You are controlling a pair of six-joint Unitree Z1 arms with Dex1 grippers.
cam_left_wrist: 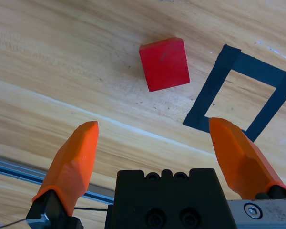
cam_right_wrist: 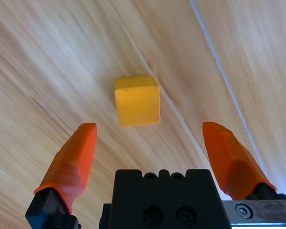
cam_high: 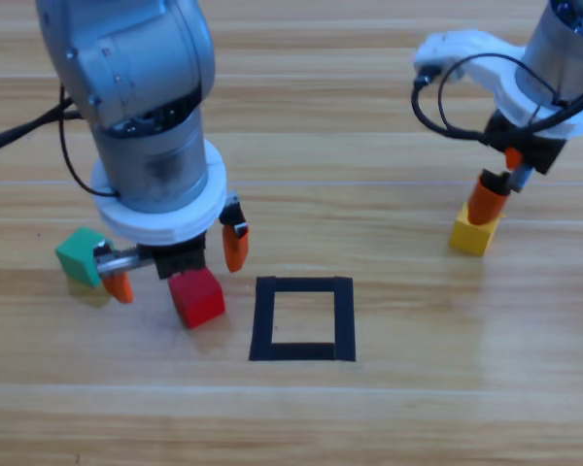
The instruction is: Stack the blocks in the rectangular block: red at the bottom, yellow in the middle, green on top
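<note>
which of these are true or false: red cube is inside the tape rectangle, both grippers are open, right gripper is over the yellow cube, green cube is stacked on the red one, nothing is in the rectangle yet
1. The red cube is inside the tape rectangle. False: it sits on the table just left of the outline.
2. Both grippers are open. True: the left gripper and the right gripper both have their fingers spread, holding nothing.
3. The right gripper is over the yellow cube. True.
4. The green cube is stacked on the red one. False: it rests on the table by itself, farther left.
5. Nothing is in the rectangle yet. True.
</note>
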